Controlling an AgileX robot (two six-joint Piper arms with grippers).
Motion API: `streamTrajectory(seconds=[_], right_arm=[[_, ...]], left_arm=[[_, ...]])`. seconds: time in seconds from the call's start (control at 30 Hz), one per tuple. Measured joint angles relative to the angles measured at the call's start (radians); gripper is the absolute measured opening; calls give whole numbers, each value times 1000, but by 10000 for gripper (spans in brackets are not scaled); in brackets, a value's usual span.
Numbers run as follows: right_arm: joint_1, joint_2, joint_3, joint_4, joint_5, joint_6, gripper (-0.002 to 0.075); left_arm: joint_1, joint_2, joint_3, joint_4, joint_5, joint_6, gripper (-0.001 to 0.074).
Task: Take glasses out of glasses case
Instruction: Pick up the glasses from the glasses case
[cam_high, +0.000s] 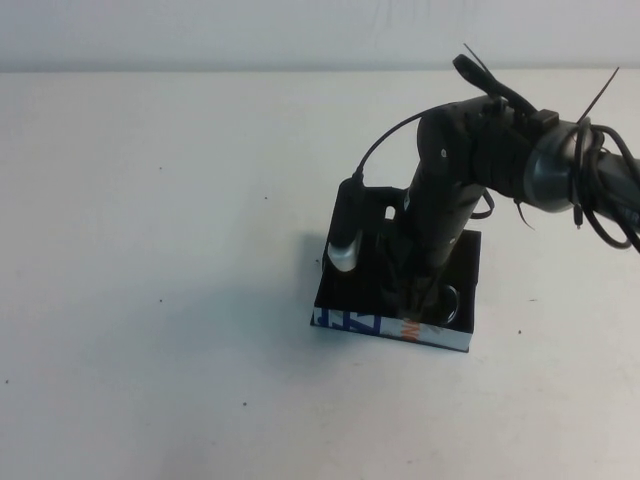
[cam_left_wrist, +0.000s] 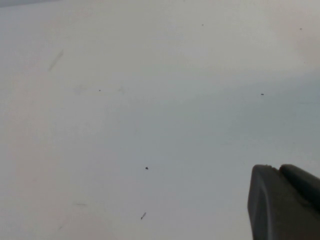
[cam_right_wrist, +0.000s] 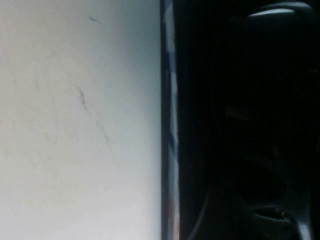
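Note:
The glasses case (cam_high: 390, 328) is a shallow black box on the white table, its near wall white with blue and orange print. My right gripper (cam_high: 412, 298) reaches down inside it, at the near end. A dark rim of the glasses (cam_high: 452, 300) shows in the box just right of the gripper. The right wrist view shows the case's printed wall (cam_right_wrist: 171, 125) and a very dark interior with a curved glasses rim (cam_right_wrist: 275, 11). My left gripper (cam_left_wrist: 279, 170) is out of the high view; in its wrist view its dark fingertips lie together over bare table.
The right arm (cam_high: 500, 150) with its loose cables comes in from the upper right and covers most of the box. Its silver wrist camera (cam_high: 347, 245) hangs over the box's left side. The white table (cam_high: 150, 250) stretches all round the case.

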Motion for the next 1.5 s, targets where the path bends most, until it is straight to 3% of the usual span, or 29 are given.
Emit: streamTrajectory(seconds=[0.4, 0.87, 1.17, 1.5], right_arm=[[-28, 14, 0, 73, -20, 0, 303], [-28, 20, -8, 101, 7, 0, 34], [-28, 8, -68, 92, 95, 28, 25], [-39, -52, -171, 95, 185, 245, 24]], left_arm=[[0, 0, 0, 0, 0, 0, -4], [0, 0, 0, 0, 0, 0, -4], [0, 0, 0, 0, 0, 0, -4], [0, 0, 0, 0, 0, 0, -4]])
